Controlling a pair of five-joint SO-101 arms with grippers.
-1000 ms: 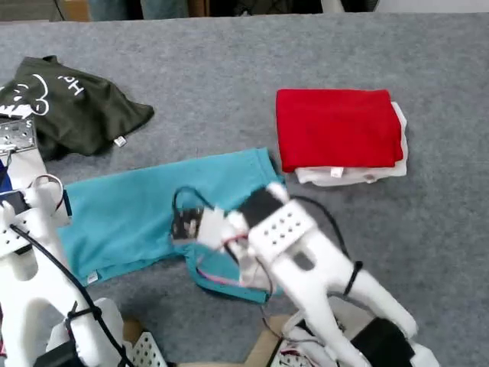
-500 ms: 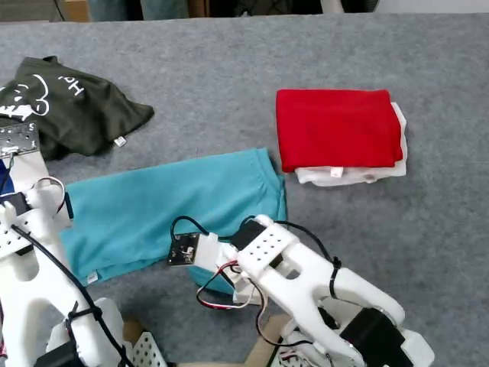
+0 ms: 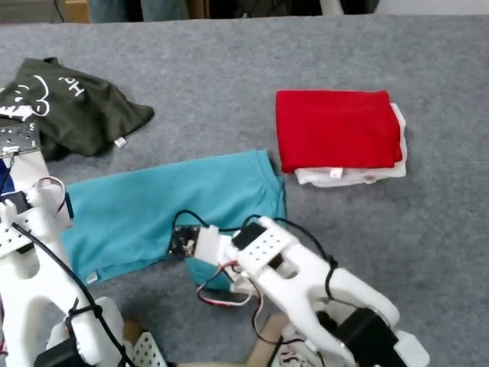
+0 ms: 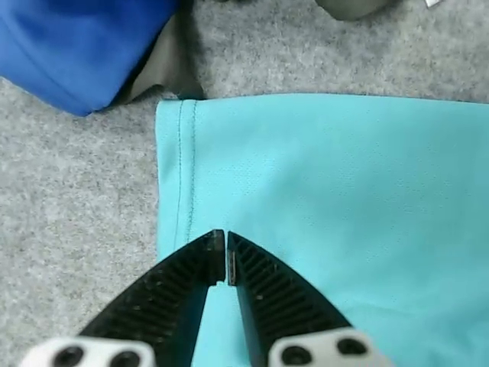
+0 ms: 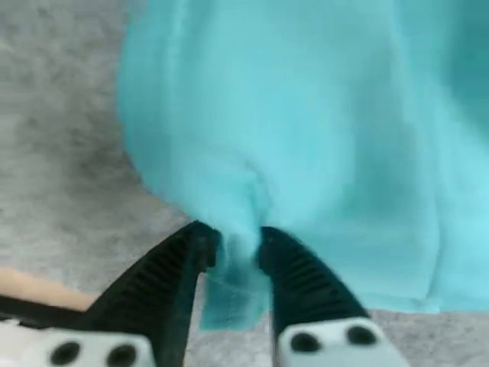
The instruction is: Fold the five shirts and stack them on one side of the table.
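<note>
A teal shirt [image 3: 168,202] lies folded into a long strip across the table's middle-left. My right gripper [image 5: 235,256] is closing on a bunched fold of the teal shirt [image 5: 306,115] at its near edge, under the right arm [image 3: 283,256]. My left gripper [image 4: 226,261] is shut, its tips hovering over the flat teal shirt [image 4: 344,191] just inside the hemmed end. A folded red shirt [image 3: 336,126] sits on a folded white shirt [image 3: 351,174] at the right. A dark green shirt [image 3: 72,107] lies crumpled at the far left.
A blue shirt [image 4: 84,38] lies bunched beyond the teal hem, next to dark green cloth [image 4: 172,69]. The left arm [image 3: 30,229] stands at the table's near-left edge. Bare grey felt [image 3: 229,69] stretches across the far side and the right.
The right arm has drawn back toward the near edge and dropped lower, its gripper now closing on the teal fold. The left arm and the other shirts have stayed put.
</note>
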